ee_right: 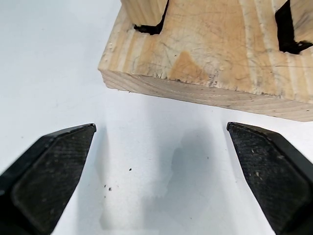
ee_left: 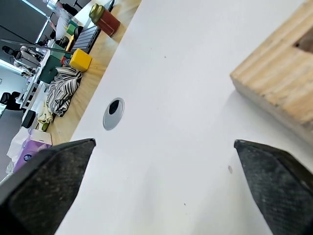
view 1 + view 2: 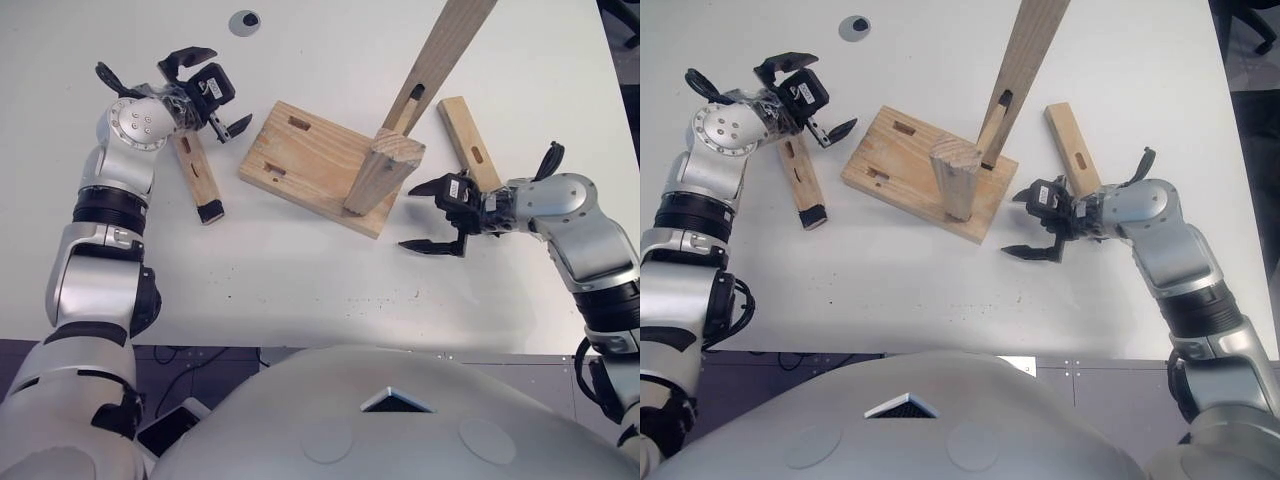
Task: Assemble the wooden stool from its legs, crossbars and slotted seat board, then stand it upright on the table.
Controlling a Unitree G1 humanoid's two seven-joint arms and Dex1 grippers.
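Note:
The slotted seat board [image 3: 300, 160] lies flat mid-table with two legs standing in it: a short-looking one [image 3: 380, 175] at its near right corner and a long one [image 3: 440, 55] leaning up behind. A loose wooden piece [image 3: 197, 175] lies left of the board, under my left arm. Another loose piece [image 3: 468, 140] lies to the right. My left gripper [image 3: 205, 90] hovers open above the table, left of the board. My right gripper [image 3: 432, 215] is open just right of the board's near corner [image 1: 205, 73], nothing between its fingers.
A round cable hole [image 3: 244, 21] sits in the white table at the back left. Beyond the far table edge, the left wrist view shows a wooden bench with clutter [image 2: 73, 63]. The table's front strip is bare.

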